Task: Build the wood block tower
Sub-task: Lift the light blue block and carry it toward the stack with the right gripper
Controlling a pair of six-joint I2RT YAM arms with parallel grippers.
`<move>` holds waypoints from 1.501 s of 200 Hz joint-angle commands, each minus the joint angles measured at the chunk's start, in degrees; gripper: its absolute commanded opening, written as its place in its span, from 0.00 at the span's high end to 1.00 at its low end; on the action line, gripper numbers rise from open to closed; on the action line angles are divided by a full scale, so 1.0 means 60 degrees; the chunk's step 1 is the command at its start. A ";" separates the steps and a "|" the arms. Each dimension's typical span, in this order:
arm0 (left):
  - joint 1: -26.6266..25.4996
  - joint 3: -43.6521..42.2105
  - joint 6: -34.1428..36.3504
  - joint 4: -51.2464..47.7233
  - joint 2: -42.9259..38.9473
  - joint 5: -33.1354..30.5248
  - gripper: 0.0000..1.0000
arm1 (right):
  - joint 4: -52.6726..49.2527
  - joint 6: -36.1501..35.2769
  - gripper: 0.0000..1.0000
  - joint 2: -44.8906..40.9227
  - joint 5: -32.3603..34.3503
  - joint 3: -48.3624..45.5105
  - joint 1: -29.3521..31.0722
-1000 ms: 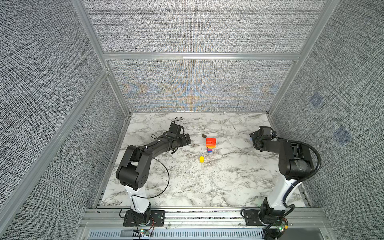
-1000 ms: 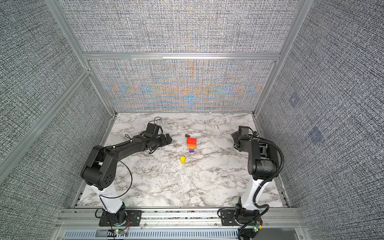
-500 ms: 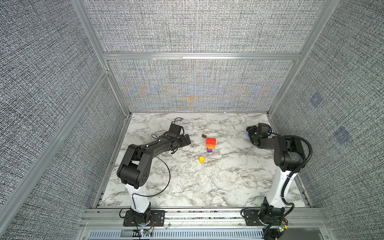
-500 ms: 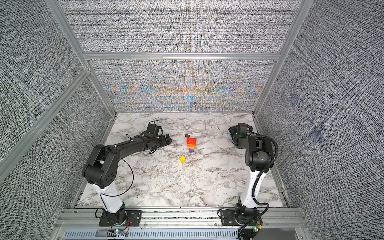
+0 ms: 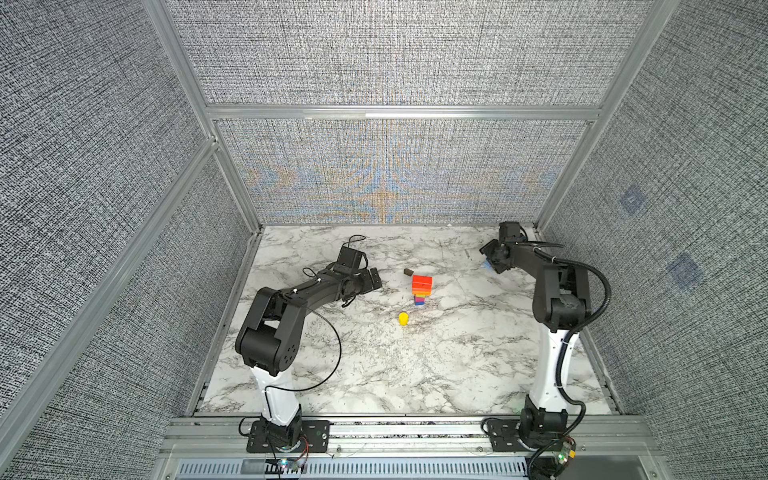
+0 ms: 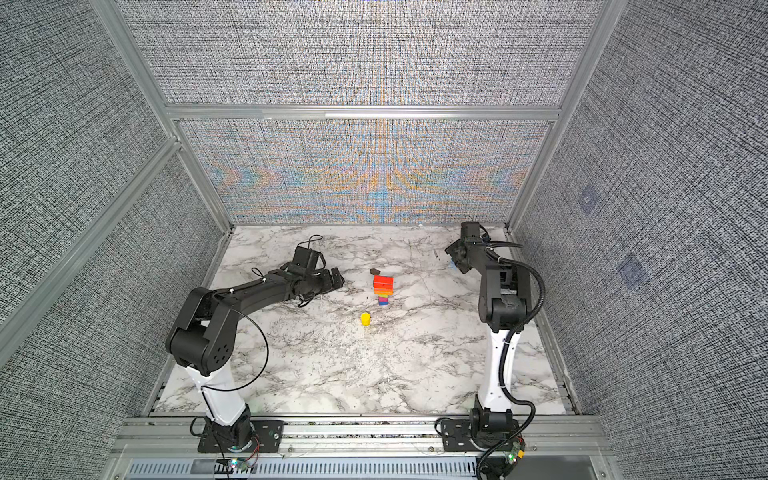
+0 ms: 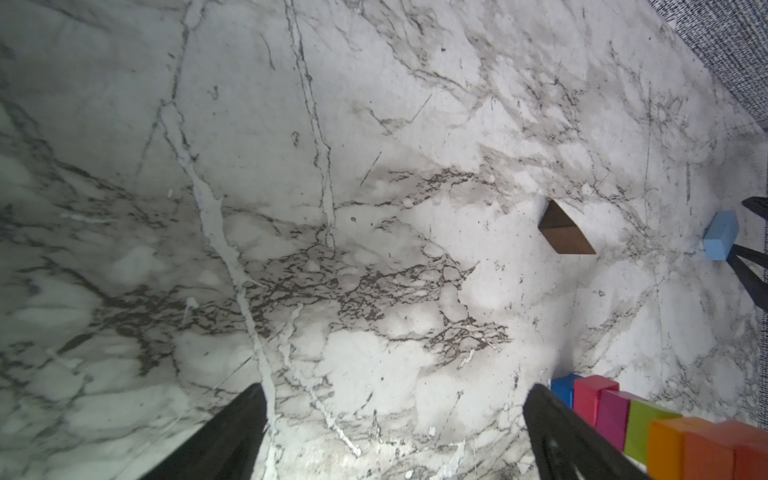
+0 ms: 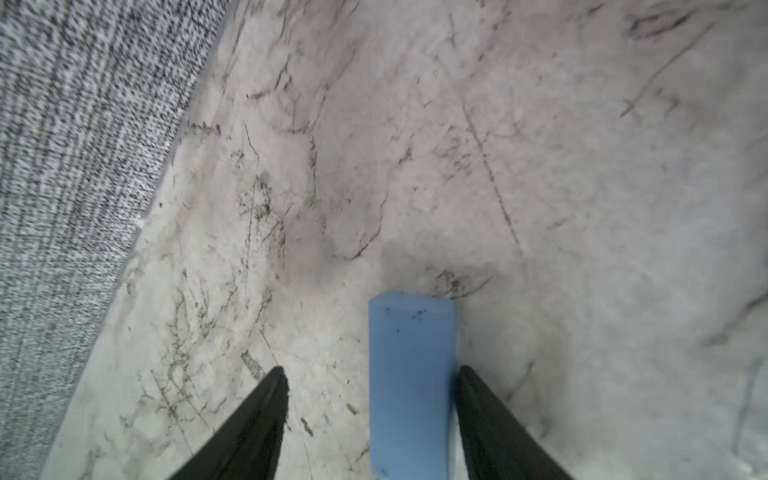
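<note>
One tower [image 5: 421, 286], one brown block [image 7: 565, 232], one yellow block [image 5: 403, 318], one light blue block [image 8: 409, 382].

My left arm [image 5: 307, 293] lies low, stretched toward the tower [image 5: 421, 286]. The left gripper [image 5: 376, 279] sits near the tower's left side, not touching it, jaws spread wide. My right arm [image 5: 557, 291] stands tall, well to the tower's right. The right gripper [image 5: 491, 262] tilts down, jaws parted around a light blue block [image 8: 409, 374], with one finger [image 8: 478, 399] against it.
</note>
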 commanded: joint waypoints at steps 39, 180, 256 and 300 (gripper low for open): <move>0.0070 -0.0044 -0.0047 0.0295 -0.0003 0.0293 0.02 | -0.4536 -0.1451 0.45 0.1010 0.0308 0.1928 0.0240; 0.0178 -0.0119 -0.0033 0.0326 -0.0174 0.0788 0.02 | -0.5584 -0.3932 0.92 0.0805 -0.0627 0.2374 0.0343; 0.0176 -0.0743 0.0070 -0.0433 -0.1712 0.0408 0.02 | -0.5681 -0.6502 0.98 -0.1183 -0.1686 0.1098 0.1228; 0.0175 -0.1639 -0.0176 -0.0429 -0.2628 0.0628 0.02 | -0.6085 -0.7286 0.99 -0.2475 -0.1712 0.0039 0.1756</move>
